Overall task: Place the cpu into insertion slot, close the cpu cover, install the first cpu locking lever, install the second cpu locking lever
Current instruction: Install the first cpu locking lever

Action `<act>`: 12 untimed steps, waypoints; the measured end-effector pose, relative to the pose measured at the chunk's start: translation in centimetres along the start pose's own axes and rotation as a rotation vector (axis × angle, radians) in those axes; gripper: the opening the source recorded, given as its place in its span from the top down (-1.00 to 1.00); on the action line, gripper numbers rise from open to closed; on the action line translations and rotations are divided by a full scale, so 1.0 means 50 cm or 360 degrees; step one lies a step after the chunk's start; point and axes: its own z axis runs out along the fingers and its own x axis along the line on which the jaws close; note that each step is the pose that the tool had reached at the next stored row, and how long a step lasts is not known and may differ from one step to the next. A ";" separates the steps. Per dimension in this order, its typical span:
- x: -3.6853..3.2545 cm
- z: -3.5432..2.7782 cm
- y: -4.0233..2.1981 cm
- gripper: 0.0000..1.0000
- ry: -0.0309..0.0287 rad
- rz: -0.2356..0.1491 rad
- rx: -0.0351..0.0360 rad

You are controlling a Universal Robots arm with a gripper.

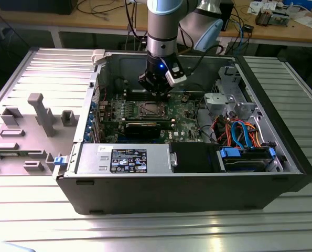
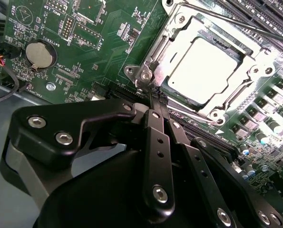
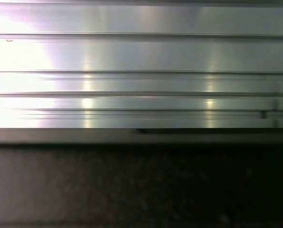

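grey plastic tray: a pale grey moulded tray (image 1: 30, 131) with upright pegs lies at the exterior view's left, at nine o'clock from the case and well apart from the work.
open computer case: a dark metal tower case (image 1: 182, 194) lies on its side on the ribbed aluminium table (image 1: 145, 231), its green motherboard (image 2: 98, 52) facing up.
round coin battery: a silver disc cell (image 2: 40, 55) sits at about ten o'clock in the second wrist view, far from the socket.
black gripper: the black two-finger gripper (image 2: 154, 100) has its fingers brought together to a narrow point, with no gap visible and nothing seen held; the tip sits at the socket's corner hinge, touching or just short of it, i cannot tell which.
insertion slot: the square socket with shiny metal rim (image 2: 179, 21) sits at one o'clock from the fingertips.
cpu: the flat silver-grey square chip (image 2: 203, 66) lies seated inside the slot.
cpu cover: the thin silver windowed frame (image 2: 236, 83) appears down around the chip.
locking lever: a thin wire lever (image 2: 236, 21) runs along the socket's far edge; whether it is latched is unclear.
doing it well: judged from this, the work is at cover or lever stage; press slowly, straight, on metal only, keeping clear of the chip top and nearby memory slots (image 2: 260, 19).
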 end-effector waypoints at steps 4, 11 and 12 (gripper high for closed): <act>0.000 0.001 0.000 0.79 0.00002 0.0000 0.0011; 0.000 0.008 0.000 0.79 0.00013 -0.0001 0.0032; 0.000 0.009 0.000 0.79 0.00012 0.0000 0.0032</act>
